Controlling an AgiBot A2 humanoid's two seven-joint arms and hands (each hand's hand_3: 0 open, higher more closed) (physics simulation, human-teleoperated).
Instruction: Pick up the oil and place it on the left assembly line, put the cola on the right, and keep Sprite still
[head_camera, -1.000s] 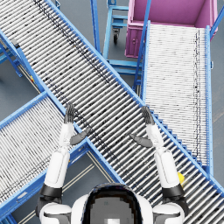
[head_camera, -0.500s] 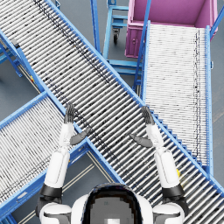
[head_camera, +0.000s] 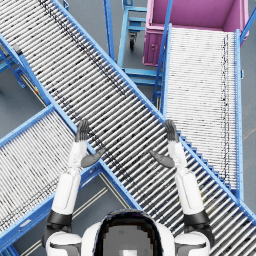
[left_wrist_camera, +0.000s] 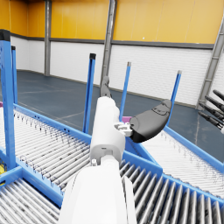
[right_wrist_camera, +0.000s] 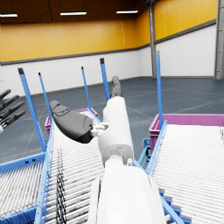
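Observation:
No oil, cola or Sprite shows in any view. My left hand (head_camera: 83, 141) hovers open over the near edge of the long diagonal roller conveyor (head_camera: 100, 95), fingers straight and thumb turned inward, holding nothing. My right hand (head_camera: 169, 143) hovers open over the same conveyor farther right, also holding nothing. In the left wrist view my left hand (left_wrist_camera: 144, 120) shows its thumb sticking out, with the right hand's fingertips (left_wrist_camera: 213, 109) at the edge. In the right wrist view my right hand (right_wrist_camera: 83, 120) is spread, and the left hand's fingertips (right_wrist_camera: 9, 107) show at the edge.
A second roller conveyor (head_camera: 30, 165) branches off at the lower left, and a third (head_camera: 202, 95) runs along the right up to a magenta bin (head_camera: 197, 15). Blue frame rails and posts (head_camera: 109, 25) border the conveyors. Grey floor lies between them.

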